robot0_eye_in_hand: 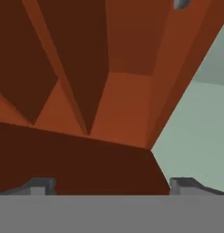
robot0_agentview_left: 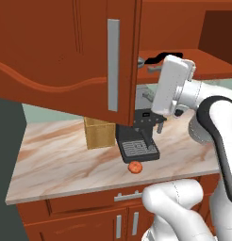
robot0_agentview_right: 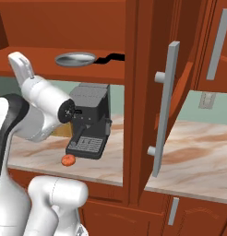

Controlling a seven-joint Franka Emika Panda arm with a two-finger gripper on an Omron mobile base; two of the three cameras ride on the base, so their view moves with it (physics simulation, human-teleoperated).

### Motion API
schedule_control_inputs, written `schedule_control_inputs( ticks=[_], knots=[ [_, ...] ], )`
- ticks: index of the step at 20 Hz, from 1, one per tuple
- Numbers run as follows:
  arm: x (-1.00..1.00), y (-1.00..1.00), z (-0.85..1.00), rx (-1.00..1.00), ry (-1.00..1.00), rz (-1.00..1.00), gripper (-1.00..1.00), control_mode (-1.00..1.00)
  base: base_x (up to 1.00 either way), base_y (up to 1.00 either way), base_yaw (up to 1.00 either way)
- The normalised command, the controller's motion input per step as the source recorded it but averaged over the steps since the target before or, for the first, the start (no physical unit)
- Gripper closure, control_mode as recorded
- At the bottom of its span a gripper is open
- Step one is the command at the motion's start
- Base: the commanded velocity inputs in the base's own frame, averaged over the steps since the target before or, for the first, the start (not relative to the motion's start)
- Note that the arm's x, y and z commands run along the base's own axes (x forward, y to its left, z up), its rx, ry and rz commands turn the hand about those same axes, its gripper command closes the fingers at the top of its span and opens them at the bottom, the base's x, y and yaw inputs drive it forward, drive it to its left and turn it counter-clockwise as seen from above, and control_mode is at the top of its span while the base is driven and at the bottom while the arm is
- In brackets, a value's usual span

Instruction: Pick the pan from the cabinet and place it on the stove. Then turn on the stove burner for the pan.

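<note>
The pan [robot0_agentview_right: 74, 59], shallow and silver-grey with a dark handle [robot0_agentview_right: 110, 57], lies on the bottom shelf of the open red-brown cabinet [robot0_agentview_right: 87, 73]. From the left its rim [robot0_agentview_left: 141, 60] peeks past the open door [robot0_agentview_left: 52, 47]. My white hand [robot0_agentview_left: 172, 82] is raised about level with and in front of that shelf, close to the pan's handle. My gripper [robot0_eye_in_hand: 111, 186] is open, with nothing between the fingertips [robot0_eye_in_hand: 38, 185], and points left along the cabinet's brown inside. The stove is out of view.
A black coffee machine [robot0_agentview_right: 90, 120] stands on the marble counter [robot0_agentview_left: 56, 160] under the cabinet, with a small red-orange fruit [robot0_agentview_left: 135, 167] in front and a tan wooden box [robot0_agentview_left: 99, 134] beside it. Both open doors with long bar handles [robot0_agentview_right: 164, 106] jut towards me.
</note>
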Motion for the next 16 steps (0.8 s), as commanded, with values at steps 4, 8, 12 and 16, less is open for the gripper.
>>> schedule_control_inputs(
  ticks=[4, 8, 12, 16],
  knots=[
    [0.22, 0.43, 0.00, 0.00, 0.09, 0.24, -1.00, -1.00, 0.00, 0.00, 0.00],
    [0.07, 0.46, 0.00, 0.00, 0.06, 0.25, -1.00, -1.00, 0.00, 0.00, 0.00],
    [0.00, 0.50, 0.00, 0.00, 0.05, 0.26, -1.00, -1.00, 0.00, 0.00, 0.00],
    [-0.08, 0.52, 0.00, 0.00, 0.03, 0.24, -1.00, -1.00, 0.00, 0.00, 0.00]
  ],
)
